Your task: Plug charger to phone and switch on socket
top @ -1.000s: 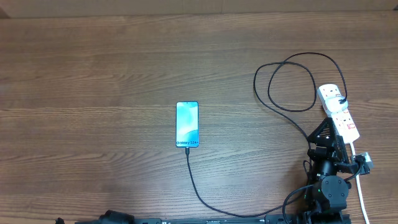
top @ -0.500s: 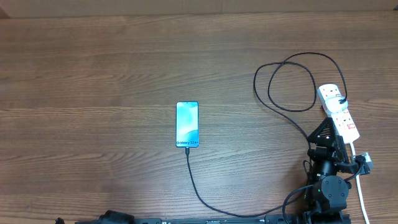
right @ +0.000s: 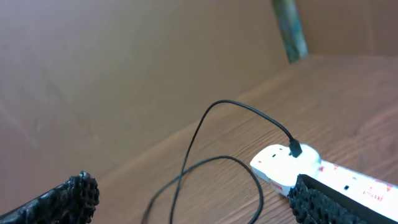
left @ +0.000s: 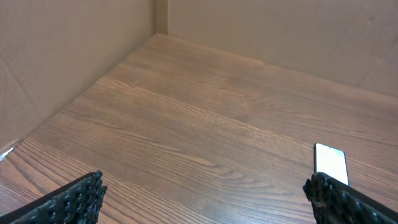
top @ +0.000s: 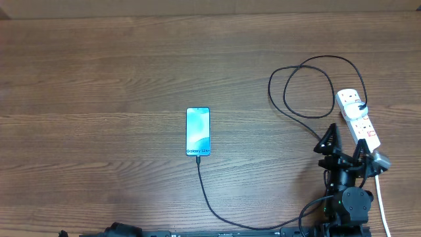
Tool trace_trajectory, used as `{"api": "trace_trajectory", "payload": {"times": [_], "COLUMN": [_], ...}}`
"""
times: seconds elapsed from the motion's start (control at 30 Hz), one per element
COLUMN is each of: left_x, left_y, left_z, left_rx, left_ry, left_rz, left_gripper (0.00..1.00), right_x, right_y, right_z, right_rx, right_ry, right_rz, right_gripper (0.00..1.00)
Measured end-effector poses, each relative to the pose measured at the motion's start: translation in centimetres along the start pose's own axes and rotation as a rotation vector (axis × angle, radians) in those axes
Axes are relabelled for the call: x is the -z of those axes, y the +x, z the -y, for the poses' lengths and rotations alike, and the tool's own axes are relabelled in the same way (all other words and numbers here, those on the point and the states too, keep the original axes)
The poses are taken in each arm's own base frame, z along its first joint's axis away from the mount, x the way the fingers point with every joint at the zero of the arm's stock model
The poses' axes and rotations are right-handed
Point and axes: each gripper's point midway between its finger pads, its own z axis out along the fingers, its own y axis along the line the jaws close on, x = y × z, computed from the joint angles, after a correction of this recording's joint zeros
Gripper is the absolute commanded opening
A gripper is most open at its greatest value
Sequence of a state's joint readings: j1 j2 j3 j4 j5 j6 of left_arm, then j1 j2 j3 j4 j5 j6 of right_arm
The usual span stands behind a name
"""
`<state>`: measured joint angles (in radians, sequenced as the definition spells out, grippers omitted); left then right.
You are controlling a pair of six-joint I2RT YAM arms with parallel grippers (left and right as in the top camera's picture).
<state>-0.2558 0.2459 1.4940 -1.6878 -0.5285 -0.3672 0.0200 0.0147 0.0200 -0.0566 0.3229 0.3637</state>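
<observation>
White socket [top: 358,120] is looking rigid yet slidable; we're eyeing its red switch [top: 371,134], right gripper [top: 346,137] and left gripper [left: 202,188] gaping empty.

On my overhead feed the right arm [top: 348,201] is matte black throughout, with a round joint housing, thin black cables [top: 309,214] looping beside it and a grey block [top: 382,162] near the wrist. The right pincer [top: 343,143] has two tapered black fingers [top: 327,138]. On the wrist feeds, the left pincer [left: 208,200] and the right one show black pads [right: 59,200] covered in dense small knobs.
</observation>
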Motion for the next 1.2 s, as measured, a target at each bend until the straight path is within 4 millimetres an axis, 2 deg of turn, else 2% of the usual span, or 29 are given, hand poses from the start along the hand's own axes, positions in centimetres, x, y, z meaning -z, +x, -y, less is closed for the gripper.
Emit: {"api": "trace_trajectory", "payload": {"times": [0.17, 0.33, 1.2], "left_x": [0.0, 0.0, 0.0], "left_y": [0.0, 0.0, 0.0], "left_z": [0.0, 0.0, 0.0], "left_rx": [0.000, 0.000, 0.000], "left_ry": [0.000, 0.000, 0.000], "left_rz": [0.000, 0.000, 0.000], "left_gripper": [1.00, 0.99, 0.99], "right_x": [0.0, 0.0, 0.0], "right_y": [0.6, 1.3, 1.5], "right_z": [-0.8, -1.2, -1.5], "right_rx": [0.119, 0.160, 0.183], "right_ry": [-0.058, -0.112, -0.150], "right_rz": [-0.031, -0.071, -0.084], "right_gripper": [1.00, 1.00, 1.00]}}
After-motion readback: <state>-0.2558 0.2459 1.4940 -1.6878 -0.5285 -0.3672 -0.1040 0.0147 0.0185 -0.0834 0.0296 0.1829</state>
